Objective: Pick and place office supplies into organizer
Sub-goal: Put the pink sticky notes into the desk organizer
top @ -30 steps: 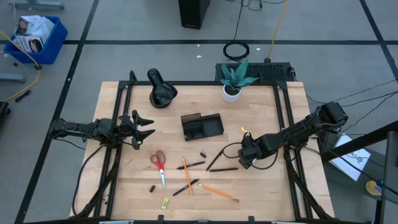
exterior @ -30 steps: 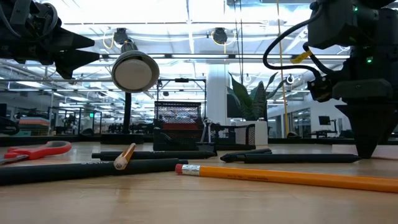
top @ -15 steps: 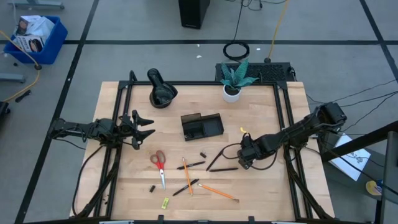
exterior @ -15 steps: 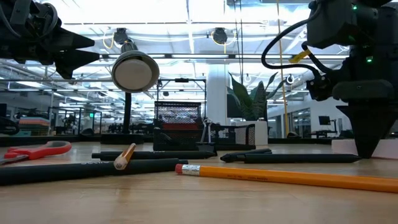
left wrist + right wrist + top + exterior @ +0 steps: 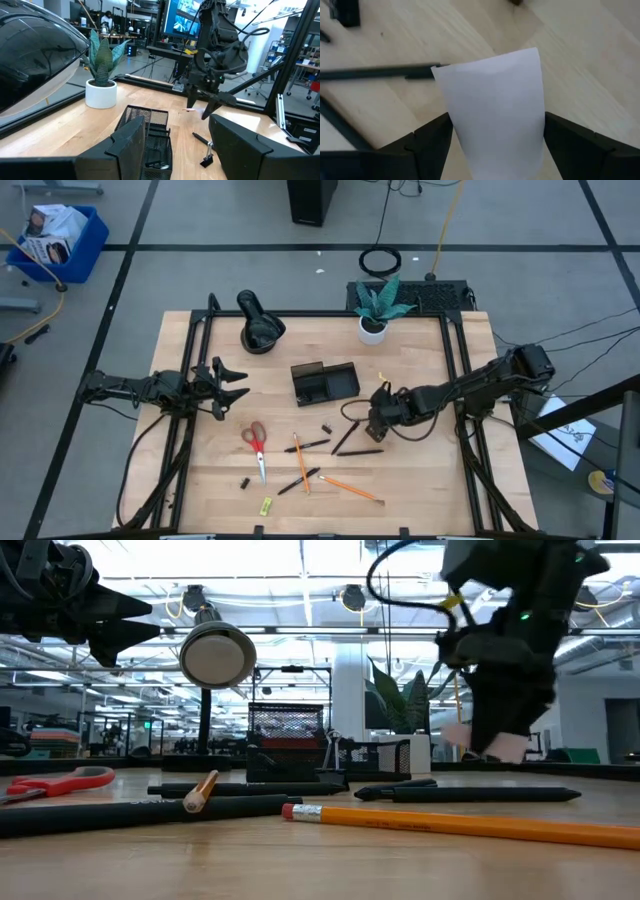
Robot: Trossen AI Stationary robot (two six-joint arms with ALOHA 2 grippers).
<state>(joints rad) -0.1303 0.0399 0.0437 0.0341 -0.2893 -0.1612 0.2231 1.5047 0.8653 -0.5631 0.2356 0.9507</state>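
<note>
Right wrist view. My right gripper (image 5: 492, 135) has its two dark fingers (image 5: 432, 145) clamped on either side of the sticky-note pad (image 5: 492, 107), which looks pale here. Beyond the pad, a black pen (image 5: 375, 73) lies on the wooden table (image 5: 580, 65); a small black clip (image 5: 345, 12) sits farther off.

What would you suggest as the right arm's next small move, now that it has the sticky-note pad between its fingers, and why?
Probably carry it on toward the organizer. The right gripper holds the sticky-note pad above the wood, clear of the black pens beneath it. The tray sits a short way off toward the table's middle, and nothing stands between them. The left gripper waits at the table's left side.
</note>
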